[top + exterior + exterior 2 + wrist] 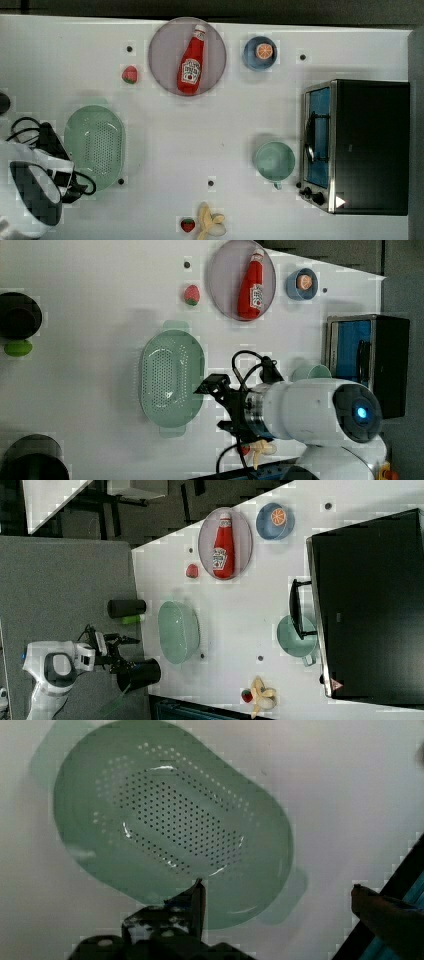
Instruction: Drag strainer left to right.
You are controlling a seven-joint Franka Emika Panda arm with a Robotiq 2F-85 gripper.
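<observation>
The pale mint-green strainer (pixel 95 146) lies on the white table (pixel 200 140) at the top view's left, its perforated bowl facing up, with nothing inside it. The gripper (pixel 212 390) hangs just beside the strainer's rim in the left view, on the side toward the arm's white body, with its fingers spread wide and nothing between them. In the wrist view one dark finger (pixel 197 902) stands over the strainer's (pixel 170 820) near edge, while the other sits well off toward the picture's edge (whether either finger touches the plastic I cannot tell).

Across the table in the top view, a teal cup (pixel 274 161) stands near a toaster oven (pixel 357 146) with a blue glass door. Along the far edge a ketchup bottle (pixel 192 62) lies on a round grey plate (pixel 160 55), with a strawberry (pixel 129 74) to its left and a small blue bowl (pixel 250 57) holding an orange half (pixel 264 51) to its right. A peeled banana (pixel 210 222) and a second strawberry (pixel 187 225) lie at the near edge.
</observation>
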